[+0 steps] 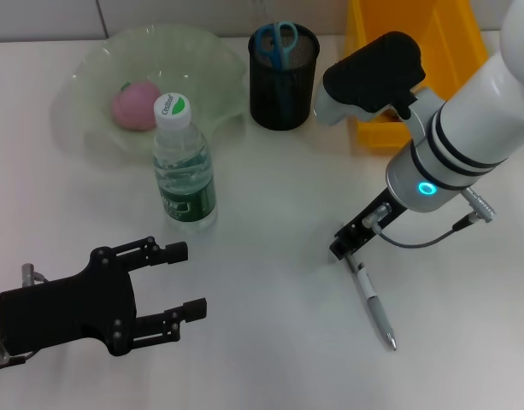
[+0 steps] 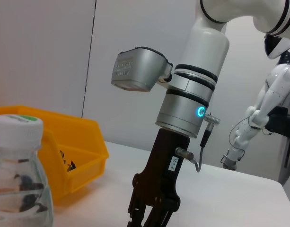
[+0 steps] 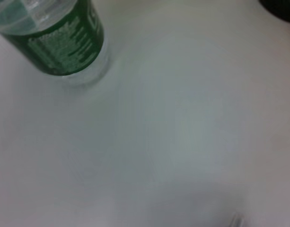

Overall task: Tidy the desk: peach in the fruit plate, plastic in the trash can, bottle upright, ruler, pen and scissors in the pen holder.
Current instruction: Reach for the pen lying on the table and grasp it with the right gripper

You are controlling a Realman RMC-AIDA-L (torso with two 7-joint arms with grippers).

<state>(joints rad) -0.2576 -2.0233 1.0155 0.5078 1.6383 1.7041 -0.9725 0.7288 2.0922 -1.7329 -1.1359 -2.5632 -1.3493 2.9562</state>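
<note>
The right hand (image 1: pixel 347 248) comes down on the pen (image 1: pixel 374 306), covering its far end; whether its fingers grip it cannot be told. The left wrist view cuts that hand (image 2: pixel 152 218) off at its fingertips. Only the scissors' (image 1: pixel 275 41) blue handles show above the pen holder (image 1: pixel 283 79). The bottle (image 3: pixel 57 40) is blurred and cropped in the right wrist view. The yellow bin (image 1: pixel 407 51) runs off the far edge.

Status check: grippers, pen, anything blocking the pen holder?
Right gripper down at the silver pen's top end on the white desk. Left gripper open, idle, near-left. Black mesh pen holder unobstructed, blue-handled scissors inside.
</note>
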